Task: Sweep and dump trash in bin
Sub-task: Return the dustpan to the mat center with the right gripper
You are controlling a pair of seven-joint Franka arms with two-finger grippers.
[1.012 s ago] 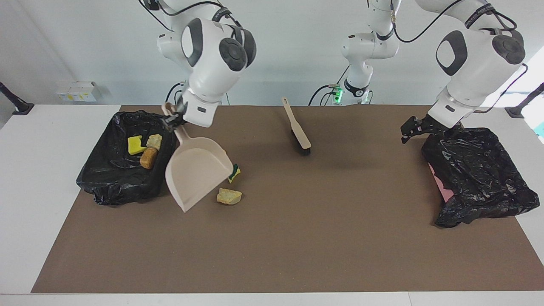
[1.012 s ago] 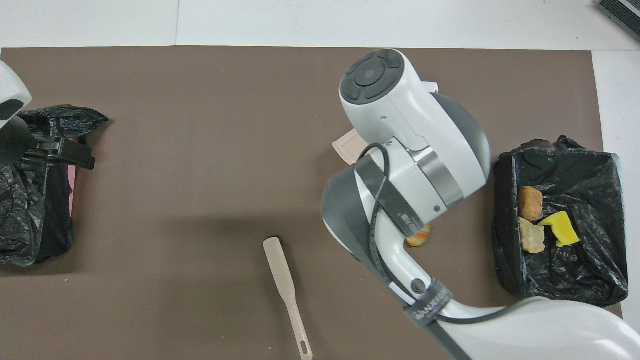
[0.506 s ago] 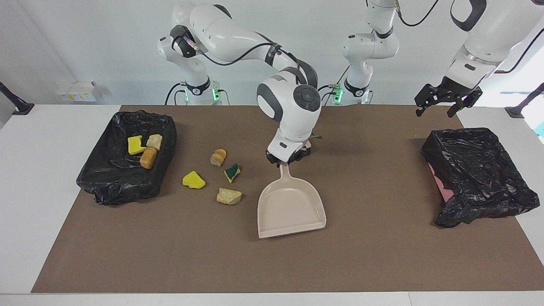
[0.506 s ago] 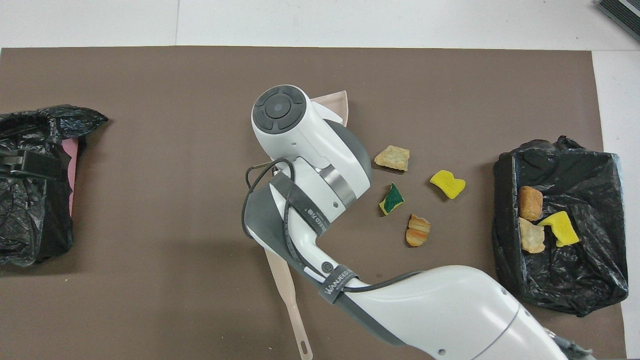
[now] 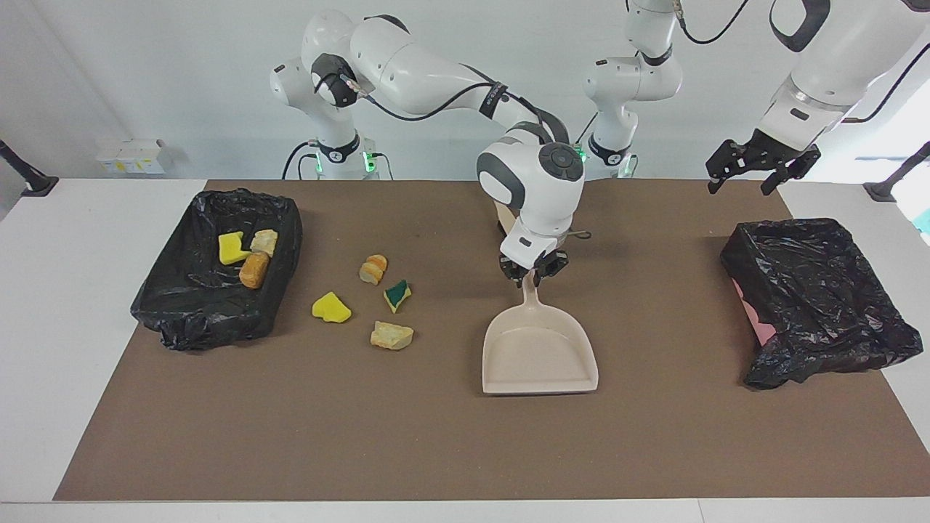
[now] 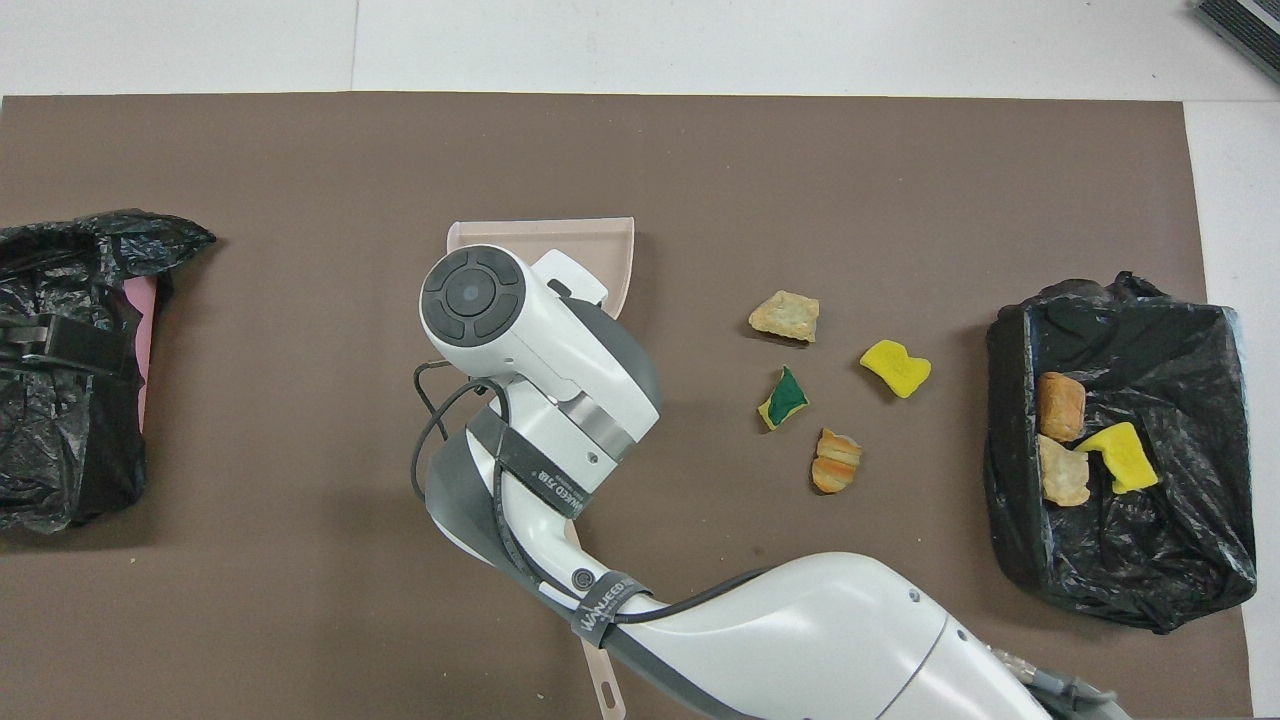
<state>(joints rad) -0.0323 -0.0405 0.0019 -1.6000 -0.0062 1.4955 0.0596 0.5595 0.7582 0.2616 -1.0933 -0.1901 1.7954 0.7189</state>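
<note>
The beige dustpan lies flat on the brown mat near its middle, mouth turned away from the robots. My right gripper is opening at the tip of its handle, and in the overhead view the arm covers most of the pan. Several trash scraps lie loose toward the right arm's end: an orange chunk, a green-yellow sponge bit, a yellow bit and a tan chunk. Three more scraps sit in the black-lined bin. My left gripper hangs open in the air.
A second black-lined bin with pink showing stands at the left arm's end of the mat, under the waiting left gripper. The beige brush is mostly hidden by the right arm; its handle end shows near the robots' edge.
The right gripper carried the dustpan away from the bin at its end to the mat's middle and laid it flat, uncovering the loose scraps. The left gripper rose from its bin.
</note>
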